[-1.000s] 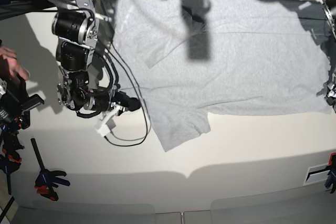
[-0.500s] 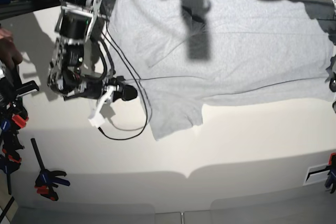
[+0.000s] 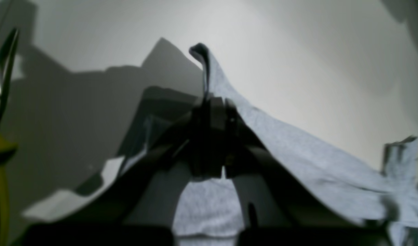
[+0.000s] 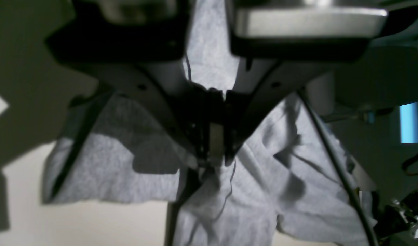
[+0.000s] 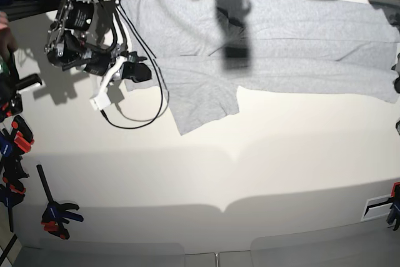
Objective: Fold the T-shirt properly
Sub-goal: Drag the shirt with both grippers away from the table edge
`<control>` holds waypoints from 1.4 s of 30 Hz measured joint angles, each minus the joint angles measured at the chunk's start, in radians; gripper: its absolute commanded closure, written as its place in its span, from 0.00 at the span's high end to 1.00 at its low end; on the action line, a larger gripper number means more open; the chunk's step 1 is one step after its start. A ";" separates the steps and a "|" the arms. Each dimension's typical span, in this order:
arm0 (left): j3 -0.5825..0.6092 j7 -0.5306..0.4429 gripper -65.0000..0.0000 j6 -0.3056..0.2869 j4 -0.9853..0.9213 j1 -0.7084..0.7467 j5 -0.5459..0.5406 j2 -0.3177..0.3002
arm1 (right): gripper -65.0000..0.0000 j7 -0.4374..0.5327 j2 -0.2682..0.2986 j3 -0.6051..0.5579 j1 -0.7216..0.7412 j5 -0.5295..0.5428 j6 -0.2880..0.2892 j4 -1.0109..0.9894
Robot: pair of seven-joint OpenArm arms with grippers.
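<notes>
The T-shirt (image 5: 262,48) lies spread across the far half of the white table (image 5: 250,173), plain grey side up, running from the far left to the right edge in the base view. One sleeve (image 5: 203,101) sticks out toward the near side, flat on the table. A fold line runs across the shirt's width. The right gripper (image 4: 212,150) is closed on a pinch of the grey cloth, which hangs away below it in loose creases; in the base view this arm (image 5: 84,29) sits at the shirt's near-left corner, a black cable (image 5: 134,120) looping beneath it onto the table. The left gripper (image 3: 212,112) is likewise clamped tight on an edge of the shirt, a small tip of cloth poking up past the closed jaws and the rest sloping down to the right. The left wrist picture is blurred, so which edge it holds is hard to say. Clamps (image 5: 56,214) lie at the table's near-left.
</notes>
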 measured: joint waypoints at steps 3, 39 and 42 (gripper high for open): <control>-0.047 0.056 0.00 0.000 0.000 0.028 -0.017 0.000 | 0.00 -0.004 0.000 0.000 -0.037 0.002 0.000 0.000; -0.056 0.073 0.38 0.000 0.035 0.140 0.017 0.002 | 0.35 -0.031 0.000 0.016 -0.071 0.052 0.000 0.022; -0.056 0.073 0.38 0.000 0.035 0.140 0.017 0.002 | 0.35 -0.034 0.000 0.072 -0.072 0.091 0.000 0.098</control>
